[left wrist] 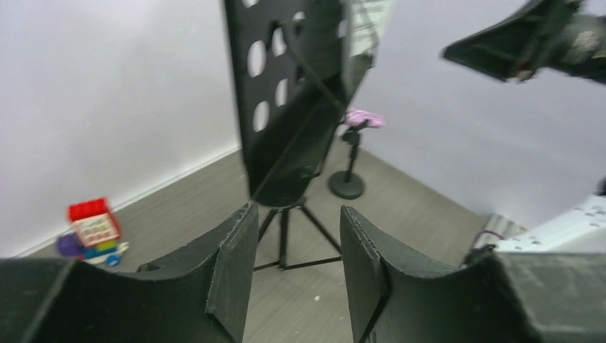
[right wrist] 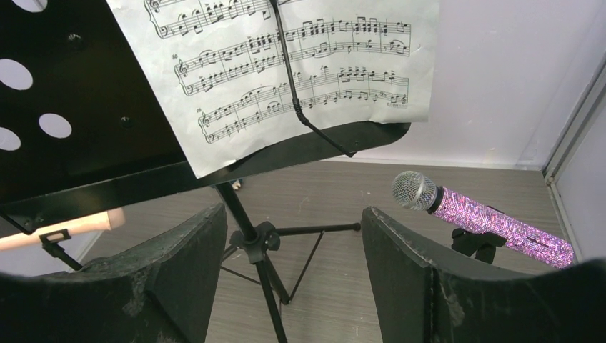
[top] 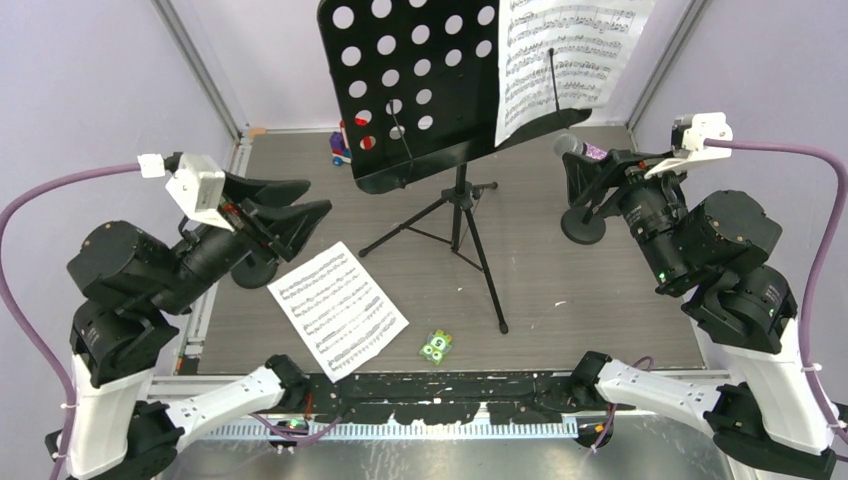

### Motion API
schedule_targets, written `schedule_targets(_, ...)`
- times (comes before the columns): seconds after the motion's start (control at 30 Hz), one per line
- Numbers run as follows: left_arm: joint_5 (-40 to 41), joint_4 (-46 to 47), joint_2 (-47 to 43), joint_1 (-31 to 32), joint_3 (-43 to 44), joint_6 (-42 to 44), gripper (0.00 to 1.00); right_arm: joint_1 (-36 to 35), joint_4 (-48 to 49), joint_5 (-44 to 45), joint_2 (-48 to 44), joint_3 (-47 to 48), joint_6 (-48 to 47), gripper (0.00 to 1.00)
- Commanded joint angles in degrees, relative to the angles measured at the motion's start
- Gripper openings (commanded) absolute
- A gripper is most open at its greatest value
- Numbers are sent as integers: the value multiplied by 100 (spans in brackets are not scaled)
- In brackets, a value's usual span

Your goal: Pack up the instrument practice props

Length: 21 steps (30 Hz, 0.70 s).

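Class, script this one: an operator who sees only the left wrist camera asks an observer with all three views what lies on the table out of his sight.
Operator: Any loose paper down there?
Observer: Yes, one white sheet-music page lies flat, face up, left of the tripod legs.
Operator: Anything beside it?
Observer: A small green piece sits to the page's right, apart from it, near the front edge of the table.
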<state>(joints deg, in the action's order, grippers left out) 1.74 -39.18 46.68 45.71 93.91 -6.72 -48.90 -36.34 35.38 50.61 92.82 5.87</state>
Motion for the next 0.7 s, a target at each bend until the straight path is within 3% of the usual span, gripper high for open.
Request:
schedule_targets(0.0, -1220, 566, 309, 72, 259, -495, 47, -18, 78, 56, 4, -68, -81, 74)
schedule_targets(0.13, -1207, 714, 826, 275, 844, -500, 46, -20, 99, 75, -32, -148, -39, 74)
schedule_targets(0.23, -607, 532, 1458, 818, 1469, -171, 47, -23, 62, 34, -8, -120, 4, 74)
schedule_targets(0.43, 1117, 270, 2661, 2786, 2532, 1249, 47, -23, -6, 66, -91, -79, -11, 75)
schedule_targets(0.53, 1620, 580, 2891, 3424, 2644, 1588, 47, -23, -5, 179, -157, -50, -112, 75)
schedule_targets(0.67, 1709, 1158, 2879, 3523, 2377, 1366, 50, -23, -30, 483, -213, 63, -360, 76)
